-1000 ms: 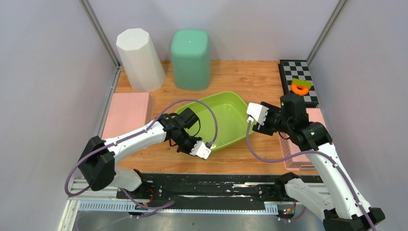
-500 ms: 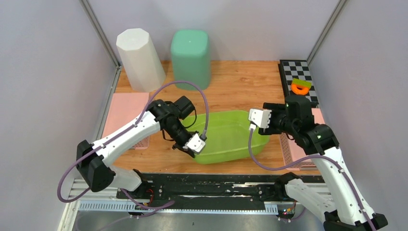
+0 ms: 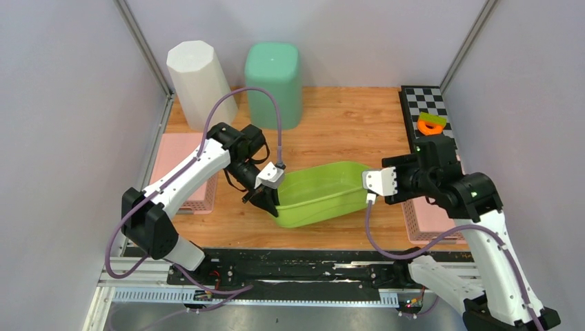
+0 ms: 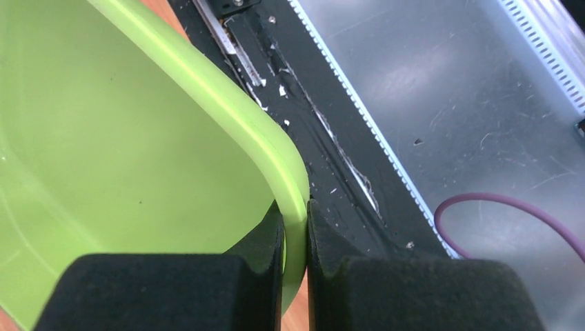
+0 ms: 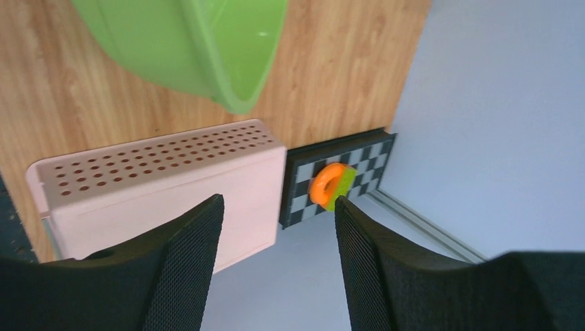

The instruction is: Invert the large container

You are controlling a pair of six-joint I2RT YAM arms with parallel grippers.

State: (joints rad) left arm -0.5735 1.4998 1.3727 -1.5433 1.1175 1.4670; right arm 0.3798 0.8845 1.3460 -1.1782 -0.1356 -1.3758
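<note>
Tub (image 3: pixel 321 194) lies mid-counter (image 3: pixel 345 117), tilted, its opening facing up and away from the arms, so not yet inverted. Left jaws are clamped on its rim (image 4: pixel 276 148) at the left corner, evidently to lever it over. Right jaws stand apart, holding nothing, just off the tub's right end, probably to steady it

Evenly lit wooden tabletop (image 3: pixel 352 117), walled in.
Pale grey walls (image 3: pixel 62 103) close three sides of it; aluminium posts (image 3: pixel 143 45) stand at the back corners, and a black rail (image 3: pixel 276 265) with a scratched grey metal plate (image 4: pixel 483 103) lines the near edge.
</note>
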